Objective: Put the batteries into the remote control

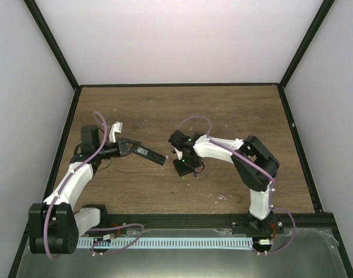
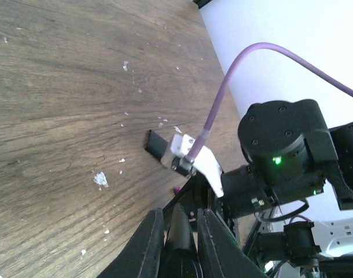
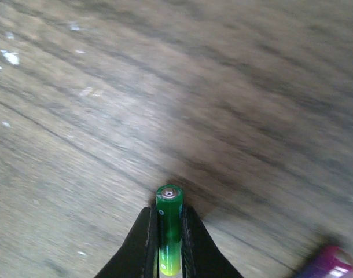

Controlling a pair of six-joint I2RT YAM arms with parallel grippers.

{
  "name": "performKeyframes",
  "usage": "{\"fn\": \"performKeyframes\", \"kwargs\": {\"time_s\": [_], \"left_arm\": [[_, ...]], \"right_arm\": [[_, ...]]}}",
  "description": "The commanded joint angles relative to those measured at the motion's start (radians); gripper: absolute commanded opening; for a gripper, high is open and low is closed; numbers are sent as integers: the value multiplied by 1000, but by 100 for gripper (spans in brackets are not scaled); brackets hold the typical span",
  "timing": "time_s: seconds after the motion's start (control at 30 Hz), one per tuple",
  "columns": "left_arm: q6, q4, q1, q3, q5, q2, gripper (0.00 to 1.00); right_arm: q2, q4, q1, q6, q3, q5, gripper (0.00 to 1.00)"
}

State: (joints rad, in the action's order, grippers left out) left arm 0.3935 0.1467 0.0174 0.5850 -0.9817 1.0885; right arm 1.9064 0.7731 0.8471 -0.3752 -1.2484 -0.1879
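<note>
My left gripper (image 1: 136, 149) is shut on one end of the slim black remote control (image 1: 153, 156) and holds it out to the right, toward the right arm. In the left wrist view the remote (image 2: 180, 229) sits between the two fingers. My right gripper (image 1: 182, 170) points down at the table just right of the remote's free end. It is shut on the green battery (image 3: 169, 223), which lies between the fingers close above the wood. The purple battery (image 3: 327, 263) lies on the table beside the right gripper; it is a small purple speck in the left wrist view (image 2: 177, 189).
Pale flecks dot the wooden table (image 1: 223, 110). White walls with black frame posts close in the far and side edges. A white strip (image 1: 176, 243) runs along the near edge.
</note>
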Motion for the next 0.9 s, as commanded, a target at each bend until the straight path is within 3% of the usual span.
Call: {"fn": "performKeyframes", "kwargs": {"time_s": [0.0,0.17,0.33,0.63,0.87], "left_arm": [[11,-63,-5,0,-53,40,0],[10,-89,3,42,-137,116,0],[-11,-70,58,96,-123,155,0],[268,-377,146,89,-75,201,0],[396,-459,149,132,-98,259,0]], "right_arm": [[-112,-59,-81,89,47,50,4],[-251,-160,-158,282,38,-9,2],[-352,-258,-174,433,7,-137,2],[-443,-368,-174,520,56,-343,2],[-495,-412,-174,605,136,-415,2]]}}
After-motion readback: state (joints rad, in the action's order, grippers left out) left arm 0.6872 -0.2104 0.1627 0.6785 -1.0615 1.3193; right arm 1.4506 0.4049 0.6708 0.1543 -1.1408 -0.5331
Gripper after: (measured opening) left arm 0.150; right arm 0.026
